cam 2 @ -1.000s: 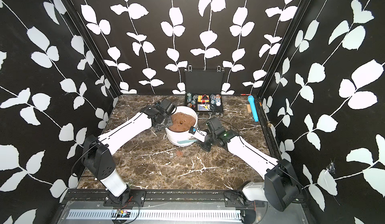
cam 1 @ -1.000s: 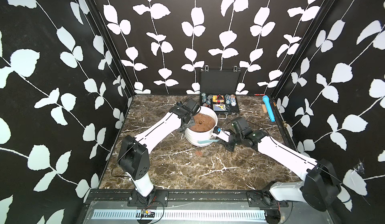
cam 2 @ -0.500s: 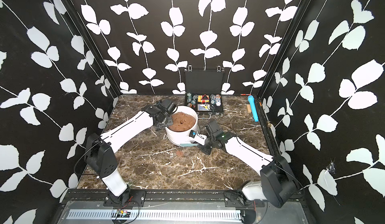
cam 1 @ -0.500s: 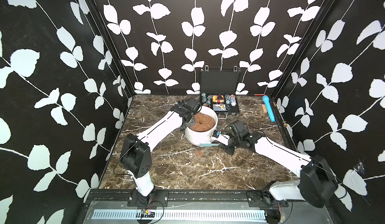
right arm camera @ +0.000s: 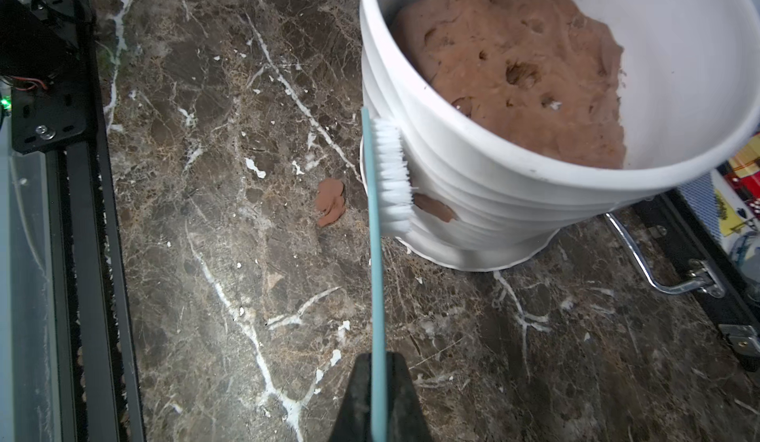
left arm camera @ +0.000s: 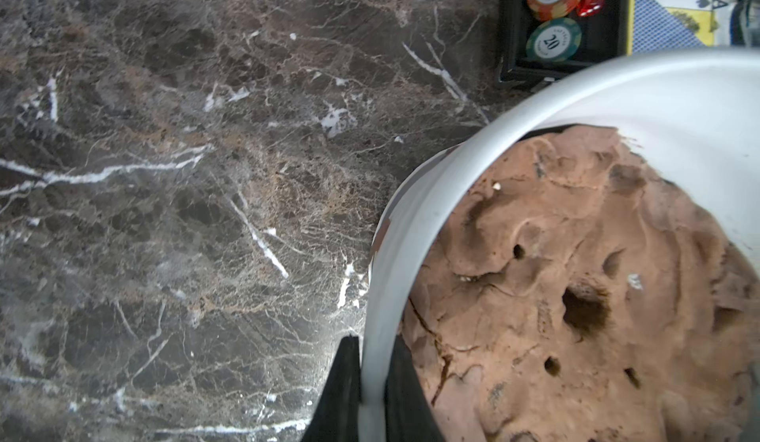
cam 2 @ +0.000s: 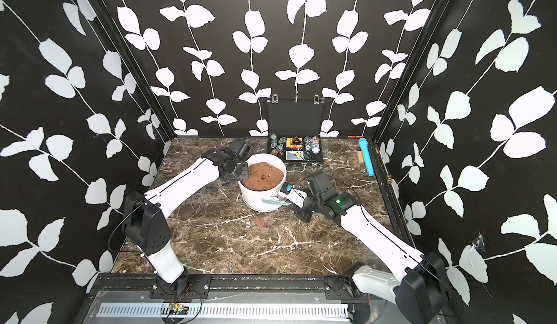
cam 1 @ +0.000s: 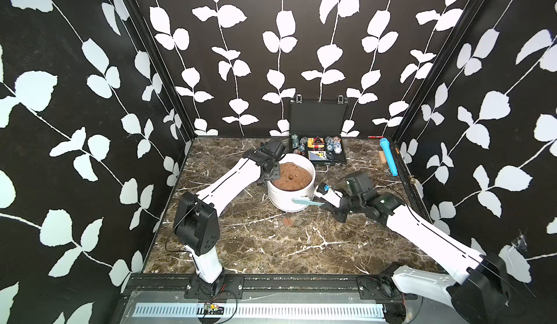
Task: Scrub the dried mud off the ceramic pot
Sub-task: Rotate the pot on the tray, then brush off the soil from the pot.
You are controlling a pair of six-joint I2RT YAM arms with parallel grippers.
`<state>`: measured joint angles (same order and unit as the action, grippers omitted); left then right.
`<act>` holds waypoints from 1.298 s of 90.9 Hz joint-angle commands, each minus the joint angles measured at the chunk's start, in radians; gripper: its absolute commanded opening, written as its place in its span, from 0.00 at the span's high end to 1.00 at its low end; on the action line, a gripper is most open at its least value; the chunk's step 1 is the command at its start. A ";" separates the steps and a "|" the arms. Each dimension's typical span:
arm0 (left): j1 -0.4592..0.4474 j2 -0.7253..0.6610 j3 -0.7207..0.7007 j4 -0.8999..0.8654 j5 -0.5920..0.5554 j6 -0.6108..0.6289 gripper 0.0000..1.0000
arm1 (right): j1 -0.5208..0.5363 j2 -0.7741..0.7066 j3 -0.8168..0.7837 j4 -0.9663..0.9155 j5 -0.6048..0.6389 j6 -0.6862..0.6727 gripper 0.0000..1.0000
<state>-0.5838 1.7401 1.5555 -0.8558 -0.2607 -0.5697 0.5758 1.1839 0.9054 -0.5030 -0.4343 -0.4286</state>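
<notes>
Right wrist: right hand (right arm camera: 378, 364) clenched on the level brush (right arm camera: 377, 279), bristles (right arm camera: 393, 176) against upright ceramic pot (right arm camera: 493, 180).

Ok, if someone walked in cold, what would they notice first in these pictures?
The white ceramic pot mid-table, heaped with a lumpy brown mound, catches the eye first. The right gripper holds a teal toothbrush, bristles against the ribbed wall beside a patch of dried mud, while the left gripper pinches the rim. An open case of poker chips sits behind.

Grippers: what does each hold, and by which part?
Left gripper pinches the ceramic pot by its rim, one finger inside, one outside. Right gripper holds the brush by its handle's end.
</notes>
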 commanded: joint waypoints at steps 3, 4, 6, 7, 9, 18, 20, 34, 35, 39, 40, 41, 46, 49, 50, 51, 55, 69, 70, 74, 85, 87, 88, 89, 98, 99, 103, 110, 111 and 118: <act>0.033 0.012 -0.016 0.015 0.064 0.126 0.91 | -0.005 0.029 0.038 -0.038 -0.005 -0.028 1.00; 0.034 0.011 -0.017 0.015 0.065 0.132 0.91 | -0.005 0.029 0.036 -0.037 -0.002 -0.027 1.00; 0.038 0.010 -0.017 0.017 0.068 0.144 0.91 | -0.005 0.027 0.034 -0.034 0.006 -0.027 1.00; 0.039 0.011 -0.018 0.018 0.070 0.149 0.91 | -0.005 0.024 0.033 -0.031 0.008 -0.027 1.00; 0.045 0.012 -0.018 0.019 0.077 0.160 0.91 | -0.006 0.019 0.032 -0.026 0.013 -0.026 1.00; 0.062 0.018 -0.020 0.025 0.111 0.206 0.92 | -0.008 0.012 0.039 -0.018 0.021 -0.029 1.00; 0.063 0.020 -0.021 0.028 0.117 0.216 0.92 | -0.008 0.013 0.039 -0.016 0.024 -0.029 1.00; 0.070 0.033 -0.011 0.031 0.152 0.261 0.92 | -0.020 0.036 0.049 -0.005 0.049 -0.044 1.00; 0.070 0.034 -0.008 0.031 0.154 0.263 0.92 | -0.022 0.039 0.050 -0.005 0.049 -0.045 1.00; 0.070 0.037 -0.004 0.031 0.156 0.272 0.92 | -0.029 0.054 0.052 -0.003 0.053 -0.050 1.00; 0.070 0.038 -0.003 0.031 0.156 0.276 0.92 | -0.031 0.056 0.053 -0.003 0.055 -0.052 1.00; 0.070 0.038 -0.001 0.031 0.156 0.279 0.92 | -0.031 0.061 0.053 -0.003 0.057 -0.052 1.00; 0.070 0.041 0.000 0.029 0.158 0.290 0.92 | -0.035 0.078 0.052 0.005 0.063 -0.055 1.00; 0.070 0.041 0.000 0.029 0.160 0.295 0.92 | -0.035 0.086 0.048 0.016 0.064 -0.056 1.00; 0.070 0.041 -0.002 0.029 0.161 0.296 0.92 | -0.036 0.088 0.046 0.019 0.064 -0.056 1.00; 0.070 0.041 -0.001 0.029 0.162 0.297 0.92 | -0.036 0.091 0.045 0.020 0.063 -0.056 1.00; 0.070 0.043 0.000 0.029 0.165 0.302 0.92 | -0.035 0.110 0.042 0.022 0.061 -0.056 1.00; 0.075 0.053 0.007 0.029 0.169 0.309 0.92 | -0.029 0.143 0.052 -0.027 0.061 -0.055 1.00; 0.076 0.054 0.008 0.029 0.168 0.310 0.92 | -0.029 0.139 0.051 -0.029 0.059 -0.052 1.00; 0.076 0.057 0.012 0.028 0.165 0.316 0.92 | -0.028 0.121 0.046 -0.030 0.046 -0.036 1.00; 0.077 0.057 0.009 0.034 0.161 0.335 0.92 | -0.006 0.058 0.021 -0.070 0.027 0.007 1.00; 0.078 0.059 0.009 0.036 0.163 0.338 0.92 | 0.000 0.051 0.018 -0.080 0.026 0.012 1.00; 0.079 0.060 0.009 0.037 0.164 0.341 0.92 | 0.003 0.047 0.016 -0.086 0.026 0.015 1.00; 0.080 0.060 0.011 0.036 0.166 0.342 0.92 | 0.005 0.044 0.013 -0.091 0.026 0.018 1.00; 0.082 0.074 0.028 0.036 0.179 0.360 0.92 | 0.018 -0.004 -0.007 -0.133 0.017 0.045 1.00; 0.082 0.076 0.030 0.036 0.179 0.363 0.92 | 0.019 -0.009 -0.008 -0.135 0.013 0.048 1.00; 0.083 0.080 0.038 0.037 0.178 0.375 0.92 | 0.019 -0.036 -0.013 -0.136 0.004 0.059 1.00; 0.085 0.087 0.048 0.038 0.177 0.396 0.92 | 0.018 -0.093 -0.026 -0.092 -0.002 0.076 1.00; 0.085 0.088 0.049 0.038 0.178 0.399 0.92 | 0.018 -0.100 -0.028 -0.083 -0.002 0.078 1.00; 0.088 0.093 0.054 0.044 0.195 0.417 0.92 | 0.018 -0.121 -0.028 -0.033 0.019 0.075 1.00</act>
<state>-0.4999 1.7927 1.6081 -0.7967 -0.1165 -0.2096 0.5892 1.0988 0.8814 -0.6071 -0.4122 -0.3798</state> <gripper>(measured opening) 0.114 0.068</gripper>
